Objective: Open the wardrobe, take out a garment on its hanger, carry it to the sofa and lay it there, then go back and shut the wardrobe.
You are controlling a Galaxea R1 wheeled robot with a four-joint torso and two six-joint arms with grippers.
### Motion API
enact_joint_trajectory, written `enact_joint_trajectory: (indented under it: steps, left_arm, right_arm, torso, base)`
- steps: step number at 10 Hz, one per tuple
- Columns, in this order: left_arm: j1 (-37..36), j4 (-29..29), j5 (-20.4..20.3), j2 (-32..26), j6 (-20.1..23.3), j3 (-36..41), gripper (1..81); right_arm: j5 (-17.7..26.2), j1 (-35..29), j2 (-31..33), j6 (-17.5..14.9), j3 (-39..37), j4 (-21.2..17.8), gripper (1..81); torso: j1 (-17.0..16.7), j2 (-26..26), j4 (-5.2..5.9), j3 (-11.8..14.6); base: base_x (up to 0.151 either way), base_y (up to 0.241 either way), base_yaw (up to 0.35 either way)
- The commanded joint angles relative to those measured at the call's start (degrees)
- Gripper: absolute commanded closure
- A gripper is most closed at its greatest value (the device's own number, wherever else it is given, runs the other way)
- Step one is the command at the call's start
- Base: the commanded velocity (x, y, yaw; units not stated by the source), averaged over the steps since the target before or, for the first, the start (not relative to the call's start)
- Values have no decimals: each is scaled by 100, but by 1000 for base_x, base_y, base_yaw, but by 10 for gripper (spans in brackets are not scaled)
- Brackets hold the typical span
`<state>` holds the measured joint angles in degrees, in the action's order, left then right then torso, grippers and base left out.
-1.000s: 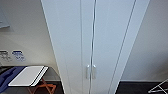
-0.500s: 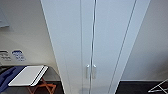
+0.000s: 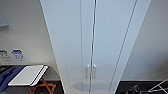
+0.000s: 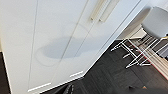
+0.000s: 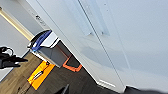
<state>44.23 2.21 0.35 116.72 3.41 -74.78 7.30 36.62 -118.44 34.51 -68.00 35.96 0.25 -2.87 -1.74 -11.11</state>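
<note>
Wardrobe (image 3: 82, 45) stands shut straight ahead of you, its two silver handles (image 3: 90, 71) side by side at the door seam. Approach squarely and take one handle with each gripper. The jaws are released.

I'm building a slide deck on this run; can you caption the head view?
Facing the closed white wardrobe, its paired silver handles centred ahead, a white folding table at left.
</note>
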Motion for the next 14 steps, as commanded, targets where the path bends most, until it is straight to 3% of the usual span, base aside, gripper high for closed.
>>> enact_joint_trajectory:
  steps: [1, 8, 14]
  left_arm:
    - [-1489, 78, 860, 52, -402, 16, 10]
    - [-2686, 61, 1625, 1467, -842, -1214, 10]
    - [-2871, -62, 1609, 2610, -886, -2128, 10]
  right_arm:
    - [693, -1318, -190, 144, 166, -335, 10]
    - [1221, -2197, -1737, 381, -1021, -441, 10]
    - [1133, -2444, -2423, 477, -1680, -590, 10]
  torso:
    - [0, 0, 0, 0]
    - [11, 9, 0, -11]
    - [22, 19, 0, -18]
  base:
    - [0, 0, 0]
    - [0, 0, 0]
    - [0, 0, 0]
